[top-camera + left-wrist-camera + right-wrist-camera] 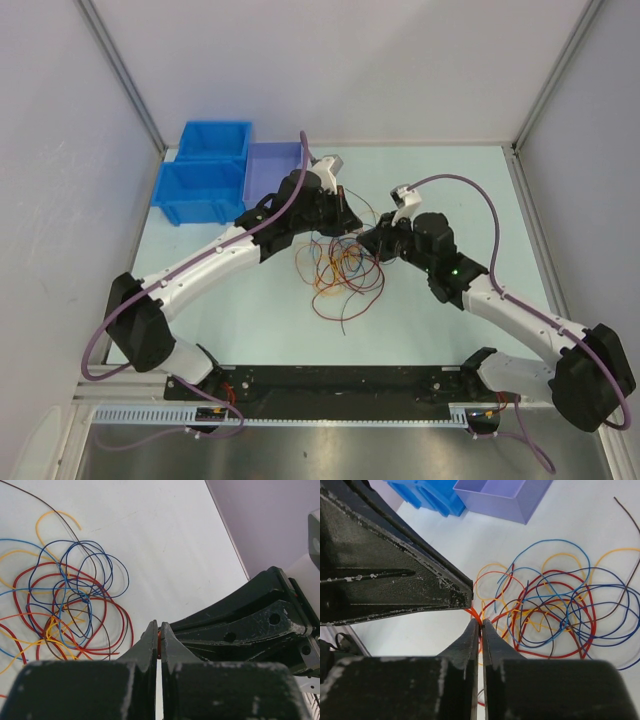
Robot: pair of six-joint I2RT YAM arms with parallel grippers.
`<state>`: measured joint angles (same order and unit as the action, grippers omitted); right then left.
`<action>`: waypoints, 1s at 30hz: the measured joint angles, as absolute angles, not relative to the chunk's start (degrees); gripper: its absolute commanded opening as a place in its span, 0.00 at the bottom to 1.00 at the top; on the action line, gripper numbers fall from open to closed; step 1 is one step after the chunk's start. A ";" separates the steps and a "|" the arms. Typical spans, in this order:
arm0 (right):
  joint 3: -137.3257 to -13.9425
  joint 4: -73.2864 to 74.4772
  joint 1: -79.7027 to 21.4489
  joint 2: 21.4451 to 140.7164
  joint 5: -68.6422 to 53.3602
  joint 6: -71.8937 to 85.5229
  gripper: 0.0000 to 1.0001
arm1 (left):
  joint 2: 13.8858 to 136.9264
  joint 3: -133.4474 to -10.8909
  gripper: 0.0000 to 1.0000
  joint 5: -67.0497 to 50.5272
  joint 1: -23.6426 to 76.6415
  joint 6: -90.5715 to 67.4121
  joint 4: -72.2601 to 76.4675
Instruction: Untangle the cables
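A tangle of thin red, orange, yellow, blue and dark cables [340,268] lies on the table centre. It also shows in the left wrist view [70,610] and the right wrist view [555,615]. My left gripper [348,222] and right gripper [368,240] meet tip to tip high above the tangle. My left gripper [159,630] is shut on an orange cable [159,645] pinched between its jaws. My right gripper [481,624] is shut on the same orange cable [476,614], which runs a short way to the other gripper's tip.
Two blue bins [203,170] and a lilac bin [272,172] stand at the far left; they also show in the right wrist view [500,497]. Grey walls close the cell on three sides. A black rail [330,382] runs along the near edge.
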<state>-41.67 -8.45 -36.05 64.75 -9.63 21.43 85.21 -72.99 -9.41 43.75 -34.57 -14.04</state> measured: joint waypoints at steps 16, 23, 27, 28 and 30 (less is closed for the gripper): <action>-50.68 -8.03 -38.52 64.82 -6.85 18.20 0.00 | 72.97 -74.08 1.00 8.03 43.51 -30.94 -30.04; -57.84 -9.69 -38.52 65.65 -6.66 14.87 0.00 | 53.49 -70.85 1.00 22.79 43.42 -28.25 -40.05; -62.04 -10.13 -38.52 68.42 -6.61 13.06 0.00 | 45.87 -65.30 1.00 26.48 43.38 -26.59 -43.83; -63.16 -10.20 -38.57 69.19 -6.61 12.69 0.00 | 44.75 -63.79 0.96 26.63 43.38 -26.26 -44.01; -65.25 -10.15 -38.63 70.50 -6.63 11.92 0.00 | 43.16 -60.62 0.87 25.58 43.38 -25.34 -43.57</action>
<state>-65.25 -10.15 -38.63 70.50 -6.63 11.92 43.16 -60.62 25.58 43.38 -25.34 -43.57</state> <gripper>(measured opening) 0.019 0.970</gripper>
